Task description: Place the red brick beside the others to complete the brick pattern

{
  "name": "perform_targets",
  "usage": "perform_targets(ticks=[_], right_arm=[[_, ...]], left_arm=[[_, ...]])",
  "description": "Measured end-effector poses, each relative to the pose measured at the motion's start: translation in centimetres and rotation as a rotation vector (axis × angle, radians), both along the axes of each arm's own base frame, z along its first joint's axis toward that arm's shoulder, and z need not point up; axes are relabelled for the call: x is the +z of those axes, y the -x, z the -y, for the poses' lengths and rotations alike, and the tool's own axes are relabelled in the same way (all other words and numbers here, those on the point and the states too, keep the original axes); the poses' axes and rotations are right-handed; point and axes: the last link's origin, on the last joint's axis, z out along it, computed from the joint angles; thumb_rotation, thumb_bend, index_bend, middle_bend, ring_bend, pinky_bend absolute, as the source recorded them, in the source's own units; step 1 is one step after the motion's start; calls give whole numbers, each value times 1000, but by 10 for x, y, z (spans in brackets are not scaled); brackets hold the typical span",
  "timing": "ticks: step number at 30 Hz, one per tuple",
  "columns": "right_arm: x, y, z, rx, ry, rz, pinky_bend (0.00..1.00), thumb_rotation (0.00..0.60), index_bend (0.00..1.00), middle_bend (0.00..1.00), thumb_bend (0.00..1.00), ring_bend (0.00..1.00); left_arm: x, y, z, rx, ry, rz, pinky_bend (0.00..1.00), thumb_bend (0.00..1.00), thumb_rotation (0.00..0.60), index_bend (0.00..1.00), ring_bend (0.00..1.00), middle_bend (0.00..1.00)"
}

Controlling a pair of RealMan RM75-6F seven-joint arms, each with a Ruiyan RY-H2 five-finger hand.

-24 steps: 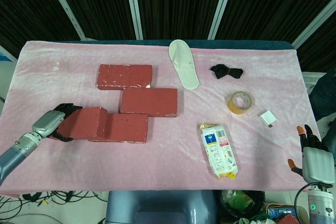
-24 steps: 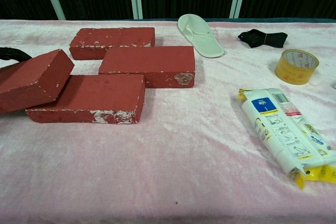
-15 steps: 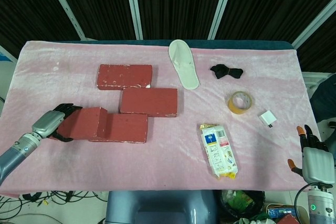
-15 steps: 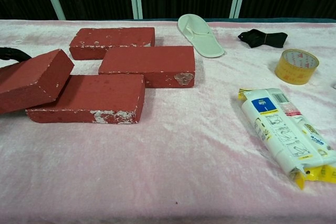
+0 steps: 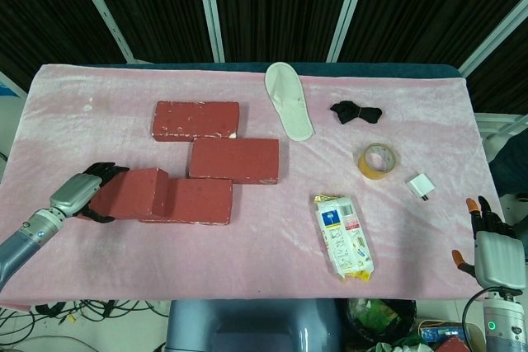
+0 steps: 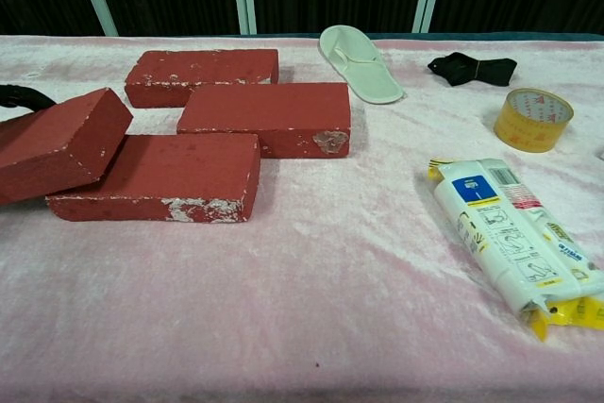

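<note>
Three red bricks lie stepped on the pink cloth: a far brick [image 5: 195, 119] [image 6: 202, 76], a middle brick [image 5: 235, 160] [image 6: 265, 117] and a near brick [image 5: 198, 200] [image 6: 160, 176]. A fourth red brick [image 5: 129, 194] [image 6: 57, 144] is tilted, its right end resting on the near brick's left end. My left hand [image 5: 81, 192] grips this tilted brick at its left end, fingers wrapped over its far side. In the chest view only a dark fingertip [image 6: 19, 96] shows. My right hand [image 5: 489, 249] hangs open off the table's near right corner, holding nothing.
A white slipper [image 5: 288, 100] [image 6: 360, 63], a black bow [image 5: 356, 111] [image 6: 473, 69], a yellow tape roll [image 5: 376, 160] [image 6: 532, 119], a small white charger [image 5: 421, 186] and a wipes packet [image 5: 343, 236] [image 6: 512, 230] lie on the table's right half.
</note>
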Motion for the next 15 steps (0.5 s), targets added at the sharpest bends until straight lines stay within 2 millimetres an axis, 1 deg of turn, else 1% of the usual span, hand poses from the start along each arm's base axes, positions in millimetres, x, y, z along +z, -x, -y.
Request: perform_targets(ticks=[15], right_arm=[[0,0,0,-1,-1,-5,242,600,76,15,155,153]], left_arm=[[0,-1,-1,5,3,-7,30,175,600,174,2,190]])
